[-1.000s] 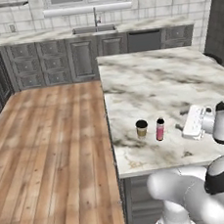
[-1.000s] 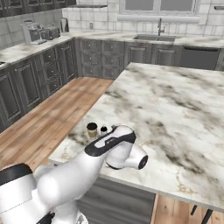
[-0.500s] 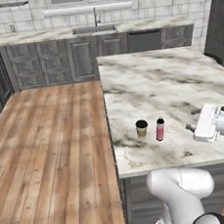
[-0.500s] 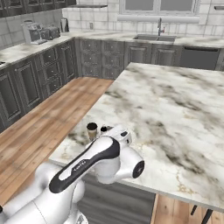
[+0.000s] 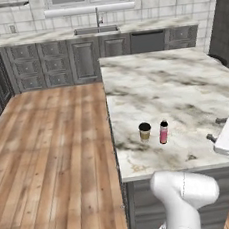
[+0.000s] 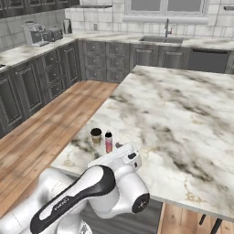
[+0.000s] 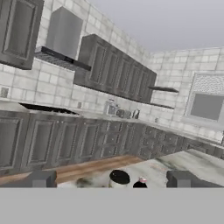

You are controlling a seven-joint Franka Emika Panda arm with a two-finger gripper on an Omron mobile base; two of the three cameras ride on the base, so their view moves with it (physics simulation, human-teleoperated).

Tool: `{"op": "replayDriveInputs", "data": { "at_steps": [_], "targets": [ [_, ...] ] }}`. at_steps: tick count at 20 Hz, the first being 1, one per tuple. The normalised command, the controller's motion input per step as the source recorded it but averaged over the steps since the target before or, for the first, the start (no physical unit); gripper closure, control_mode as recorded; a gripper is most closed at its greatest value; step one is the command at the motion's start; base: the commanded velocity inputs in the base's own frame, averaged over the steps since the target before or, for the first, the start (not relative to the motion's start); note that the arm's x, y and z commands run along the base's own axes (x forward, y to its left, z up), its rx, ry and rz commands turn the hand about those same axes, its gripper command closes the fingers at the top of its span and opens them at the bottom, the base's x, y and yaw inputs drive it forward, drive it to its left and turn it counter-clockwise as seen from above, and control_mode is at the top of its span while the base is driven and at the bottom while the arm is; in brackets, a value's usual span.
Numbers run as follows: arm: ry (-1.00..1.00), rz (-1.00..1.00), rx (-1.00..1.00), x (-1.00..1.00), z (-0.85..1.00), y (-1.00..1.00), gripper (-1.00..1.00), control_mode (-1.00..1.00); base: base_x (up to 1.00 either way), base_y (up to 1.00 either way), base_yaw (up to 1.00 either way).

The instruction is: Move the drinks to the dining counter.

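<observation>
From the left base view, the tan-brown paper coffee cup with its black lid [image 5: 145, 131] and the slim pink bottle with a dark cap [image 5: 163, 132] stood upright just beside each other near the front edge of the white, grey-veined marble tabletop [image 5: 173, 84] of the dining island, cup to the left; the white two-finger hand [image 5: 215, 130] hovered well off to their right, its dark fingertips spread and holding nothing. From the right base view, both drinks, cup [image 6: 96, 136] and bottle [image 6: 109, 142], stood close to the near corner of the tabletop [image 6: 192, 119], just beyond the arm's white wrist. Along the hand view, the cup's black lid [image 7: 119, 177] and the bottle's cap [image 7: 141, 181] sat low and straight ahead between the parted fingertips [image 7: 41, 179], both long axes vertical, so both drinks seemingly already rested on their goal surface.
</observation>
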Motion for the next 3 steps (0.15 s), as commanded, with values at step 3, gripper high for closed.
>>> {"op": "replayDriveInputs", "data": {
  "at_steps": [3],
  "targets": [
    [0.01, -0.06, 0.00, -0.30, 0.20, -0.22, -1.00, -1.00, 0.00, 0.00, 0.00]
  ]
}}
